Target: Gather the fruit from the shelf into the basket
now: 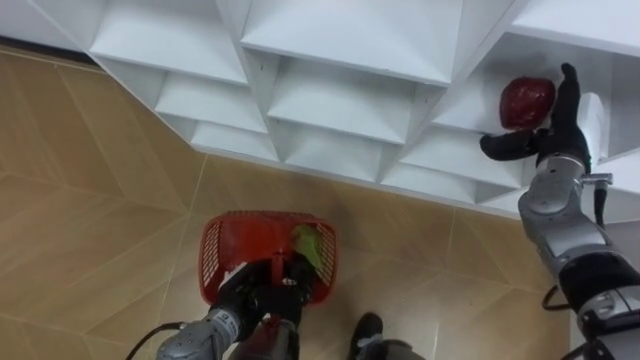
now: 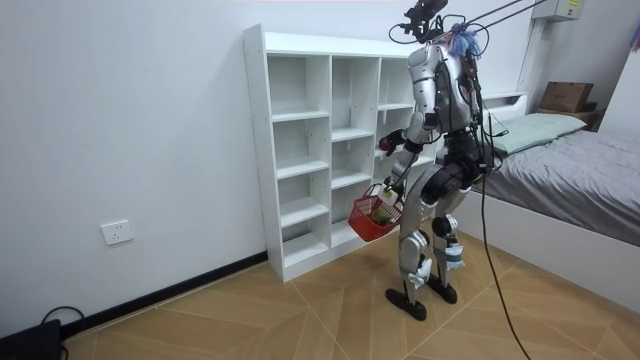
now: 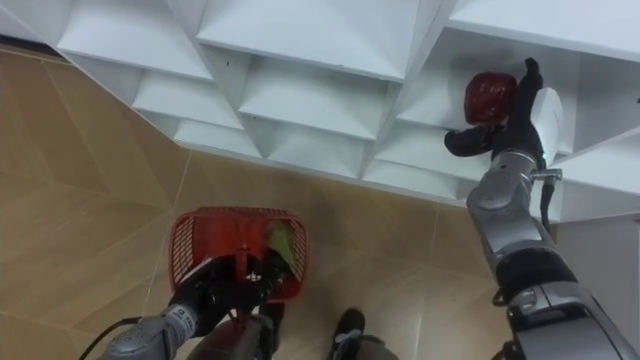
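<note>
In the left eye view the right hand [image 1: 558, 135] lay in a shelf [image 1: 340, 40] cubby, spread wide, the apple [image 1: 527, 102] between thumb and straight fingers, the left hand [image 1: 248, 292] clutching the basket [image 1: 212, 252]; in the room view the robot stood facing the shelf.

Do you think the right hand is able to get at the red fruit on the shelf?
Likely yes: the right hand is open beside the red fruit, with nothing between them.
</note>
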